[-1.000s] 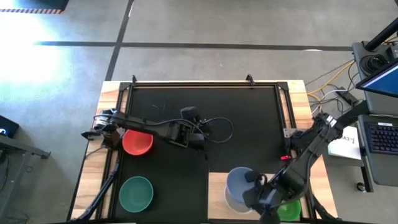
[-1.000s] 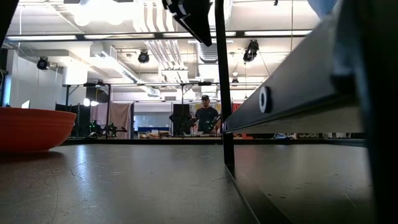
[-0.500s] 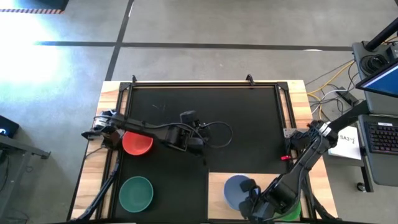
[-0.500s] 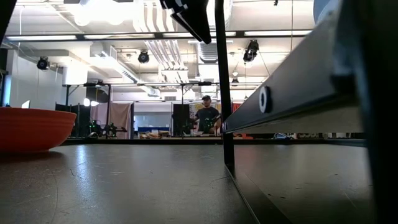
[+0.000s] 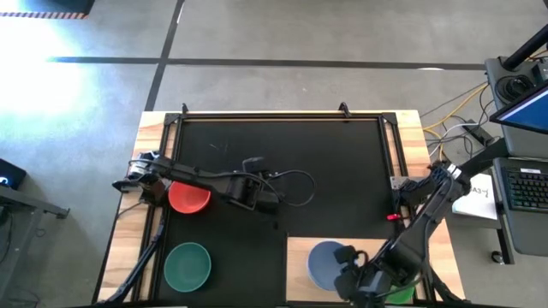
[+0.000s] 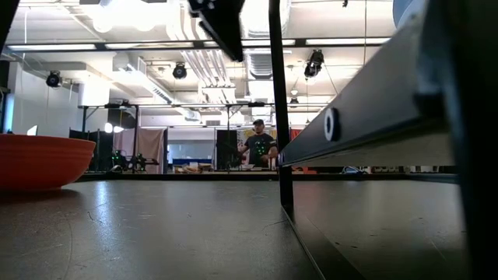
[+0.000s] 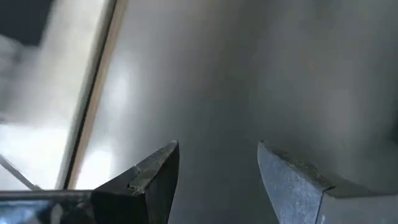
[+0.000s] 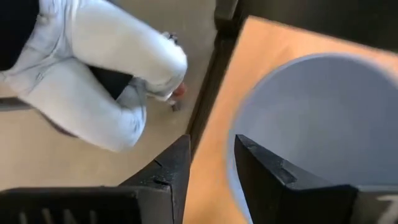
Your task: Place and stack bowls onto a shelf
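A periwinkle bowl (image 5: pixel 324 261) sits flat on the shelf (image 5: pixel 298 252), the light wooden board at the table's near right. My right gripper (image 5: pixel 349 275) is at the bowl's near-right rim, open, one finger over the bowl (image 8: pixel 311 112) and one outside it. A light green bowl (image 5: pixel 401 291) shows under the right arm. On the black mat a red bowl (image 5: pixel 189 198) and a teal-green bowl (image 5: pixel 187 266) rest on their bases at the left. My left gripper (image 5: pixel 271 202) hangs open over the mat's middle (image 7: pixel 217 180), holding nothing. My right gripper straddles the periwinkle bowl's rim (image 8: pixel 235 174), one finger inside the bowl and one outside over the shelf. I cannot tell whether either finger touches the rim. The bowl lies on the shelf on its base.
A person's legs in light trousers (image 8: pixel 106 74) stand just beyond the table's near edge by the shelf. The red bowl (image 6: pixel 39 159) shows at the left in the low view. Another person stands far back in the room (image 6: pixel 259 146). Bare black mat (image 5: pixel 342 171) lies far right.
The periwinkle bowl has come down from a raised, tilted pose and now lies flat on the shelf. My right gripper has sunk with it, a little toward the table's near edge. My left gripper has drifted slightly toward the table's left.
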Available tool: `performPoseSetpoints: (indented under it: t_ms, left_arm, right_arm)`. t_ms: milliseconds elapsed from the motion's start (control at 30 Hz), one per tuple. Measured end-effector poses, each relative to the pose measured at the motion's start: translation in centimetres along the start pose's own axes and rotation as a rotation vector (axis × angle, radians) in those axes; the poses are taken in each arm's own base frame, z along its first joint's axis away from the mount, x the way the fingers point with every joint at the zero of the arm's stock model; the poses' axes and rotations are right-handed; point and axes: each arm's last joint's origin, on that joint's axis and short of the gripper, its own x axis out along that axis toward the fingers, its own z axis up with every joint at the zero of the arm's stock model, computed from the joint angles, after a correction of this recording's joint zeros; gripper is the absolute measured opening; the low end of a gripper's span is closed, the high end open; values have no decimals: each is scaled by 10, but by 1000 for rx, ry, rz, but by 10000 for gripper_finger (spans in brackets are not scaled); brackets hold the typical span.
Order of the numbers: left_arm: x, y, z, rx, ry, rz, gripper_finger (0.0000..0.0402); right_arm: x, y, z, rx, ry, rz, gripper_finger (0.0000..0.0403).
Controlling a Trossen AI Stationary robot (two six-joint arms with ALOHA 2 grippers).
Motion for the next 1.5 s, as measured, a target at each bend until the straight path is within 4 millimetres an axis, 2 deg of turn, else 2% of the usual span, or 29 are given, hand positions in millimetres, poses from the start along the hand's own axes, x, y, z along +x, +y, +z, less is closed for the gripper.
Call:
performPoseSetpoints:
  t_ms: [300,533,767,1033,1200,1500]
  left_arm:
    - [-18,-3,-39,-48,325,32,200]
    - [-30,-24,-70,-104,418,-3,200]
    - [-21,-8,-129,-311,555,57,200]
    - [-8,12,-185,-573,536,-2,200]
    - [3,13,-205,-648,504,-70,200]
    - [27,7,-230,-676,514,-39,191]
  right_arm:
    - [-34,-17,-11,-6,20,-212,118]
    - [-38,-22,-12,-20,16,-266,118]
    - [-37,-21,-12,-59,22,-266,118]
    - [-37,-22,-12,-62,23,-268,118]
    - [-37,-26,-10,-59,23,-273,118]
    - [-38,-37,-5,-90,28,-289,118]
